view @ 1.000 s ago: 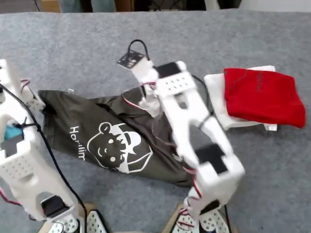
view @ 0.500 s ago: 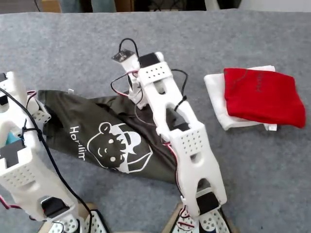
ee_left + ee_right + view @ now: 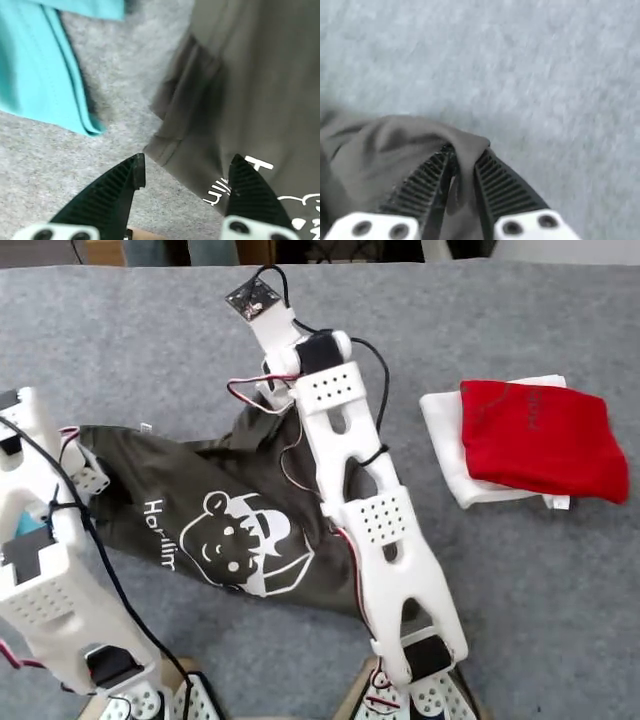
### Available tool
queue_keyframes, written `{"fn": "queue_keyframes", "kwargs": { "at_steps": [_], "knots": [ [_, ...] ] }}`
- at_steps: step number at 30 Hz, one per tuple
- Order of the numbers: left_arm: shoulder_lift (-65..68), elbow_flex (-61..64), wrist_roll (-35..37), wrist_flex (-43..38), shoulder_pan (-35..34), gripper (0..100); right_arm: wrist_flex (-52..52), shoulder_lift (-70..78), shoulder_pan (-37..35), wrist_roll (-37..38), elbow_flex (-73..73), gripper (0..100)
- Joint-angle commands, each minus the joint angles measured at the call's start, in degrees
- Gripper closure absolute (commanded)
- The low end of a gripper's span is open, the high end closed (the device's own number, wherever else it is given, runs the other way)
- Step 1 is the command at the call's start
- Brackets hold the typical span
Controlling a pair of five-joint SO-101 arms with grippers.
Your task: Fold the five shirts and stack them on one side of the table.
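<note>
Thin fold of dark olive shirt (image 3: 200, 475) pinched in right gripper (image 3: 462, 150), left gripper (image 3: 187, 167) open over its hem: likely slip or lopsided bunching if pulled.

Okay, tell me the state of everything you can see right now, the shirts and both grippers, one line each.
dark shirt: unfolded and rumpled, one edge pinched in the right gripper.
red shirt: folded, lying on the white shirt.
white shirt: folded, under the red shirt.
teal shirt: lying beside the dark shirt; cannot tell whether it is folded.
left gripper: open, over the dark shirt's edge.
right gripper: shut on the dark shirt.
</note>
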Motion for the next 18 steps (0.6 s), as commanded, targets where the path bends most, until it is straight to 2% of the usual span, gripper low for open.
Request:
{"fn": "queue_keyframes", "kwargs": {
  "at_steps": [1, 5, 8, 12, 18],
  "knots": [
    [-2.99, -0.13, -0.53, -0.26, 2.07, 74, -8.53, 1.80, 0.70, -1.23, -3.12, 89.4],
    [-2.99, -0.04, -0.09, -0.26, 3.74, 74, -16.09, 3.82, 1.58, -8.18, -3.12, 67.9],
    [-2.99, -0.04, 0.00, -0.26, 4.62, 74, -18.20, 3.74, 3.60, -12.84, -3.82, 59.0],
    [-2.90, 0.04, 0.00, -0.09, 5.23, 74, -10.11, 3.74, 6.15, -13.71, -10.95, 63.4],
    [-3.60, 2.95, -0.53, 0.79, 4.97, 74, 9.76, -4.44, 7.47, -8.70, -10.77, 84.4]
  ]
}}
